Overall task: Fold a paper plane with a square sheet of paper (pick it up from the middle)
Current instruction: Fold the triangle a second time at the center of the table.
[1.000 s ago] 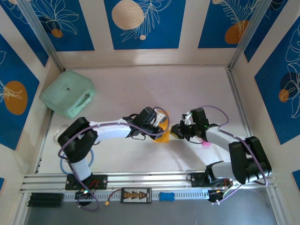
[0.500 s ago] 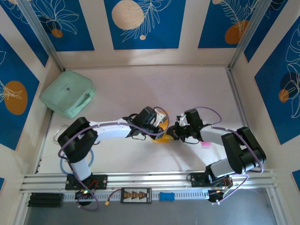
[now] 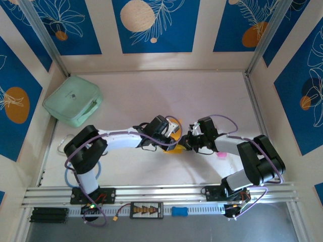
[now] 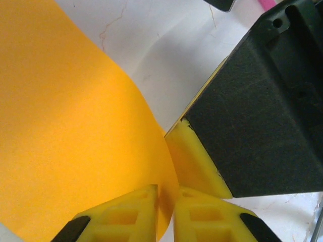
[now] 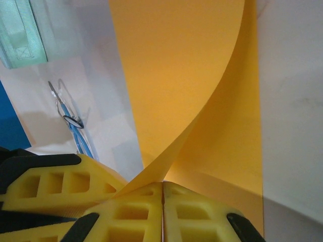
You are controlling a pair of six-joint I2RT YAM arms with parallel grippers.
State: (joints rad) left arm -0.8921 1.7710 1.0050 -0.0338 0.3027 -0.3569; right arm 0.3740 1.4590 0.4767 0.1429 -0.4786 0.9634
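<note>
1. Firstly, at about ten o'clock on the table (image 3: 202, 96) we see a mint-green case (image 3: 73, 106) lying flat, well apart from both arms.
2. Next, the left gripper (image 3: 173, 134) reaches in from nine o'clock towards the middle of the table. In its own wrist view we find its jaws clenched on an edge of the sheet of paper (image 4: 65, 126), with only a thin slit between them and the paper running down into it.
3. Between the two grippers, the orange-yellow sheet sits near the table's centre, a little towards six o'clock. From above we see just a small patch of it below the left gripper. Up close it bows in a smooth curve, one part rising away and another lying below it, so it is not flat on the table.
4. Just right of that, the right gripper (image 3: 188, 142) comes in from four o'clock. We see its jaws pressed together with the sheet pinched at their seam, just beside the left gripper.
5. Finally, a small pink thing (image 3: 221, 155) lies on the table at about four o'clock from the sheet, beside the right arm.
</note>
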